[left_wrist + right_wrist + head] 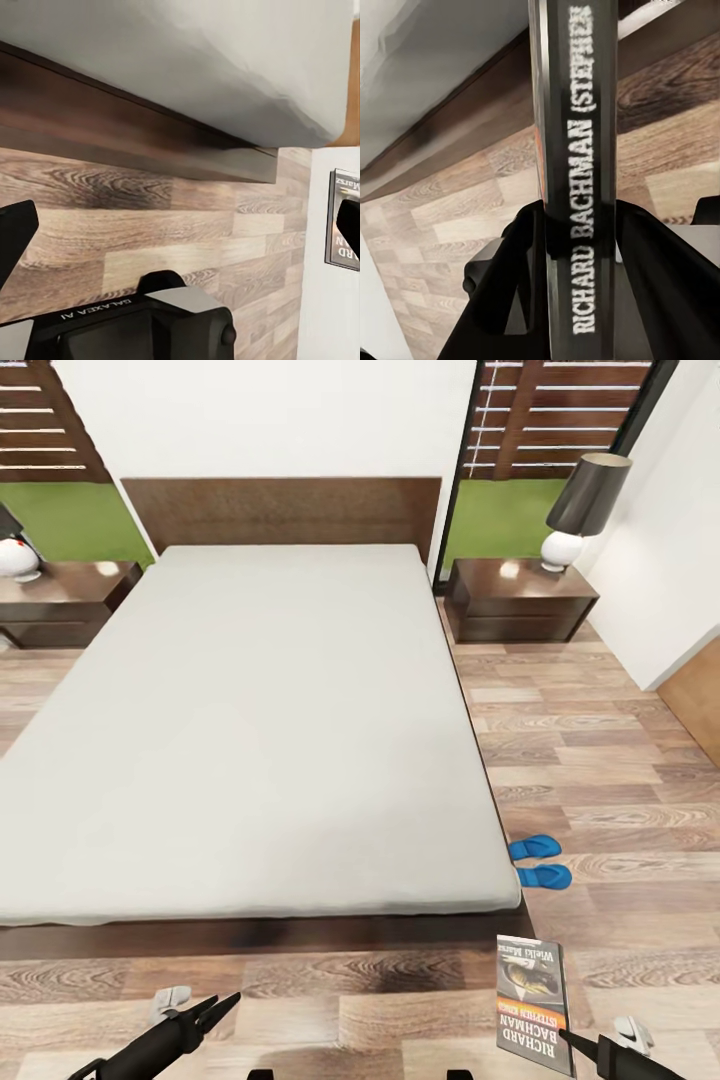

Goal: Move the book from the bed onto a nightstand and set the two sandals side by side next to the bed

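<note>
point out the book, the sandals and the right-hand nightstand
book (533, 1000), head view, front cover
sandals (540, 862), head view, where the pair meets
nightstand (520, 582), head view, bare top

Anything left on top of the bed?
Nothing on the bed's mattress. The book is clamped in the right gripper past the foot end. Under the bed is hidden.

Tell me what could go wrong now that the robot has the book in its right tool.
The book is pinched only at its spine by the right tool, so it might pivot or slip out. The sandals lie on the floor toward the nightstand; the base could nudge them apart. That nightstand's lamp crowds the top.
</note>
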Robot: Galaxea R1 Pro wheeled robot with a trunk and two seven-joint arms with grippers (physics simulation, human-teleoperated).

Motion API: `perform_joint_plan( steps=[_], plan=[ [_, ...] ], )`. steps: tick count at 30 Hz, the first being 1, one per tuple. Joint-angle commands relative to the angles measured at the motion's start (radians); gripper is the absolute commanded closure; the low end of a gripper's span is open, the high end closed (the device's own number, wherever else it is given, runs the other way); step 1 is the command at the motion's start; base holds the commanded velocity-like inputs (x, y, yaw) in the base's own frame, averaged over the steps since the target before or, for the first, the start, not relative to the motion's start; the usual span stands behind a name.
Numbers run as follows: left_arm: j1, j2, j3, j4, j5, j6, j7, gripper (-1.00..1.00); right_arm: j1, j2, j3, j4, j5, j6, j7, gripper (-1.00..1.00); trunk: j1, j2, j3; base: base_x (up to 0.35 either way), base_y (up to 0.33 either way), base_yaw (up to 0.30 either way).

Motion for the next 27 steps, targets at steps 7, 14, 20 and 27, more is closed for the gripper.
perform_joint_plan(
  steps=[7,14,20,27],
  plan=[
    [-0.001,0.0,0.002,0.001,-0.001,-0.005,-0.001,-1.0,0.0,-0.001,0.005,0.0,-0.011,0.012,0.002,1.0,0.0,0.0,0.002,0.0,0.0,0.0],
    [0.0,0.0,0.002,0.002,-0.001,-0.005,-0.001,-1.0,0.0,0.0,0.003,0.001,-0.01,0.011,0.0,1.0,0.0,0.0,0.006,0.0,0.0,0.0],
    [-0.001,-0.001,0.002,0.002,-0.001,-0.005,-0.001,-1.0,0.0,0.001,0.003,0.002,-0.01,-0.021,0.001,1.0,0.0,0.0,0.014,0.0,0.0,0.0],
    [-0.001,-0.002,0.002,0.002,-0.001,-0.005,-0.001,-1.0,0.0,0.001,0.003,0.002,-0.01,-0.029,0.001,1.0,0.0,0.0,0.026,0.0,0.0,0.0]
  ],
)
